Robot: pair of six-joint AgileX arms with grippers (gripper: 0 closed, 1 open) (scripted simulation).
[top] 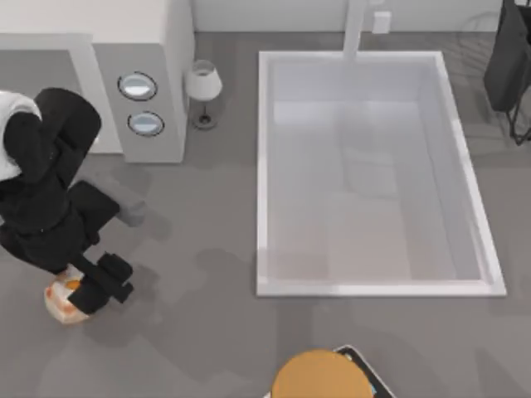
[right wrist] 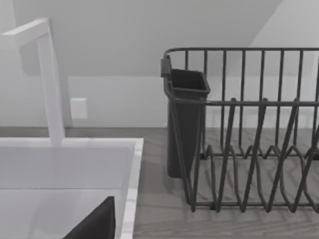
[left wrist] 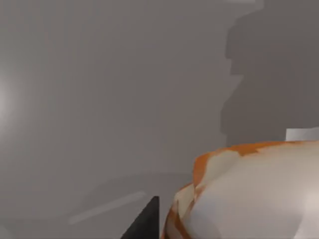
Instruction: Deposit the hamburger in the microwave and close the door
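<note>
Your left jaws (top: 93, 292) sit low at the tabletop's (top: 191, 332) left edge, right over the hamburger (top: 65, 300); whether they are clamped on it or apart, you cannot tell. The left wrist view has the hamburger (left wrist: 249, 194) pressed up close against them. Up beyond the jaws stands the microwave (top: 149, 83) with its two dials (top: 138, 85). Further right lie a wine glass (top: 202, 87), the sink (top: 264, 166) and a tan-orange disc (top: 319, 375). Your right arm (top: 510, 58) is parked far right by the dish rack (right wrist: 249, 149).
</note>
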